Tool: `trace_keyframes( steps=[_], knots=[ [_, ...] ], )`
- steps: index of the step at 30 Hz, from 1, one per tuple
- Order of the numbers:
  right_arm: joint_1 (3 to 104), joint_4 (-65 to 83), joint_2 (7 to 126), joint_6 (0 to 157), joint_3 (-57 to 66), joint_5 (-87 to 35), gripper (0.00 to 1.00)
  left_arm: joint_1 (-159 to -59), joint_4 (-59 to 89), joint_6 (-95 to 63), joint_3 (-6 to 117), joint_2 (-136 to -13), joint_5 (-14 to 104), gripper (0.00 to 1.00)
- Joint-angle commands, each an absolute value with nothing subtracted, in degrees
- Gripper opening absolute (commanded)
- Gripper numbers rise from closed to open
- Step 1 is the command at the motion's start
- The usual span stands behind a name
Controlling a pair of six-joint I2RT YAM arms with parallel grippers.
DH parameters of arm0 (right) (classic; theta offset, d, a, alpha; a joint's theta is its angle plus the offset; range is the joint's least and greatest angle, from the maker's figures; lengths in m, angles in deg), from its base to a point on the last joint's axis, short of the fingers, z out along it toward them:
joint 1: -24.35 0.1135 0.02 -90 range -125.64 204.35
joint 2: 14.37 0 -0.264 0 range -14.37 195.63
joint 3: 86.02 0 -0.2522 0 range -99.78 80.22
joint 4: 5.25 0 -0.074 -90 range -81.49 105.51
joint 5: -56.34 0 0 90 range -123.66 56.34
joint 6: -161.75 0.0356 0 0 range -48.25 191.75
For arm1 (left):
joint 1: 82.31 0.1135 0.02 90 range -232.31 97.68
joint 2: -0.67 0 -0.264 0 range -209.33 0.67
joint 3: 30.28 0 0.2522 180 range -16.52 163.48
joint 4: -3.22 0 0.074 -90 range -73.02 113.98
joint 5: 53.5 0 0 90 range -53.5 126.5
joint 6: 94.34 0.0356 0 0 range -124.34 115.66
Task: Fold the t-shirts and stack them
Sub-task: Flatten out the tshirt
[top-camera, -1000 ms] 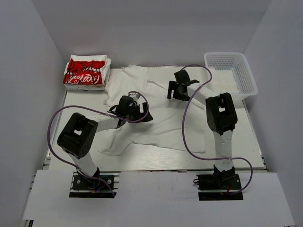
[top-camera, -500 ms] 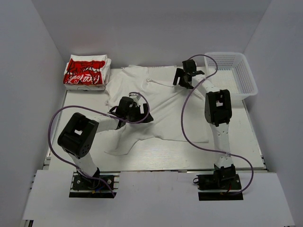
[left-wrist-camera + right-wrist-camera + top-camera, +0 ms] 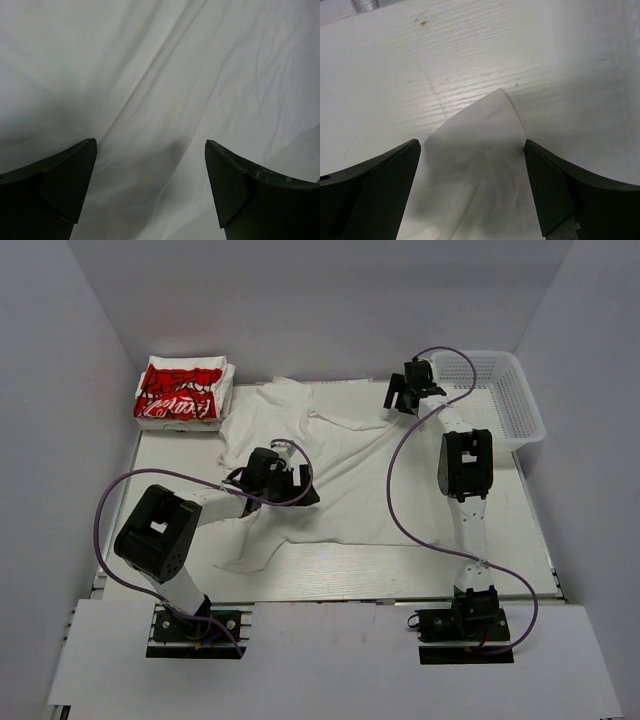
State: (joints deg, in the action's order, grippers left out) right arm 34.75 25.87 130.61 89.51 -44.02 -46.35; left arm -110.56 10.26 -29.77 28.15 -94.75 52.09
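Plain t-shirt [image 3: 350, 465]: crumpled across counter [image 3: 420, 565]; folded t-shirts [image 3: 182, 392] stacked far-left. Left end effector [image 3: 150, 144], right end effector [image 3: 472, 144]: both released. Advice: pinch far corner [image 3: 502, 100] squarely, tension cloth flat before folding.

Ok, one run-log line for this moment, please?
left gripper: open, over spread white t-shirt | right gripper: open, over its far corner | folded stack: far left

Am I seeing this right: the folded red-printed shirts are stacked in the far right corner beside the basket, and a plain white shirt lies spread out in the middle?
Not quite. The top external view shows the stack of folded red-printed t-shirts in the far left corner, across from the mesh basket, which is at the far right. The plain white t-shirt does lie spread out in the middle.
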Motion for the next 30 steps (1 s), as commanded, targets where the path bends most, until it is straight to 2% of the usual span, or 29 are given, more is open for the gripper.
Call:
trace_keyframes(
  steps=[1,8,10,13,14,15,18,21,24,28,30],
  knots=[
    [37.18,24.50,123.02,84.69,-43.18,-42.37,0.90,-110.53,20.32,-28.94,26.63,-93.56,50.91,0.99],
    [44.91,26.44,109.85,79.84,-32.03,-41.48,0.90,-110.53,19.70,-29.82,32.35,-86.88,44.61,0.99],
    [46.49,25.82,105.80,81.59,-24.39,-41.49,0.90,-110.53,22.24,-30.35,34.10,-85.56,40.04,0.99],
    [49.30,24.95,98.77,85.72,-13.41,-42.71,0.90,-110.53,27.51,-32.36,36.91,-84.94,27.15,0.99],
    [49.75,24.33,97.35,87.29,-11.38,-42.54,0.90,-110.53,28.48,-32.37,37.53,-84.94,25.44,0.99],
    [50.28,23.72,92.55,88.88,-3.44,-41.24,0.90,-110.01,30.23,-32.98,38.06,-85.46,24.29,0.99],
    [52.39,18.71,85.77,91.52,9.07,-38.60,0.90,-110.00,31.47,-32.99,39.90,-88.01,22.62,0.99],
    [53.97,16.68,81.71,94.25,17.88,-36.40,0.90,-110.61,34.89,-31.85,43.06,-90.03,17.62,0.99],
    [53.97,16.07,79.24,96.09,22.73,-36.91,0.90,-110.62,45.16,-35.95,46.75,-93.98,11.64,0.99],
    [53.80,14.41,77.65,97.68,28.88,-37.44,0.90,-110.62,53.88,-41.85,46.77,-96.71,3.91,0.99],
    [53.36,13.52,77.73,97.94,31.87,-37.27,0.90,-109.91,55.91,-43.71,44.84,-96.72,3.89,0.99]
  ],
)
